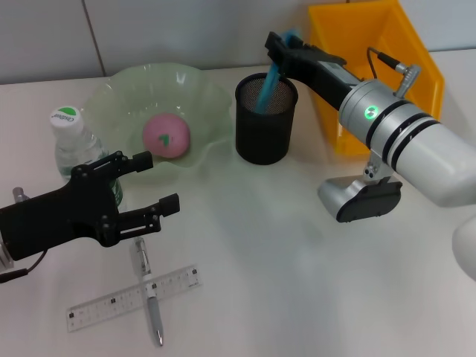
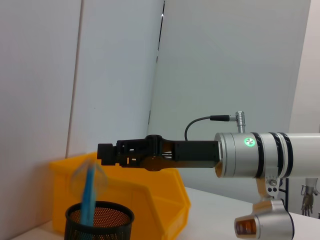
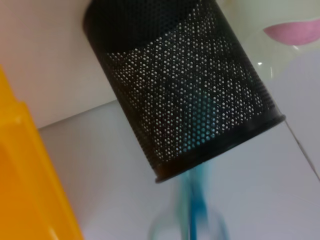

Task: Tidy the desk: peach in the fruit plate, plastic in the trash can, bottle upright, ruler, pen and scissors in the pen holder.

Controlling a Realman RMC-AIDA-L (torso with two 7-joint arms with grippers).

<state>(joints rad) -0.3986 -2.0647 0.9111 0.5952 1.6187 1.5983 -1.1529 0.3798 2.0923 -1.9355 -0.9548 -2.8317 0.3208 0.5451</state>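
Having just let go of the blue scissors [image 1: 269,80], my right gripper [image 1: 277,46] hangs over the black mesh pen holder [image 1: 265,119], blades dipping into it beside the yellow bin [image 1: 387,44]. Left gripper [image 1: 160,182] hovers with fingers spread beside the upright bottle [image 1: 74,145]. Peach [image 1: 166,136] sits in the green fruit plate [image 1: 119,89]; ruler [image 1: 134,296] and pen [image 1: 149,297] lie crossed on the desk [image 1: 297,282].

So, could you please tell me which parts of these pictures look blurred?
Left wrist view: the blue scissors above the pen holder are smeared. Right wrist view: the scissors are blurred too, the holder's mesh sharp. Head view: the scissors are blurred as well.
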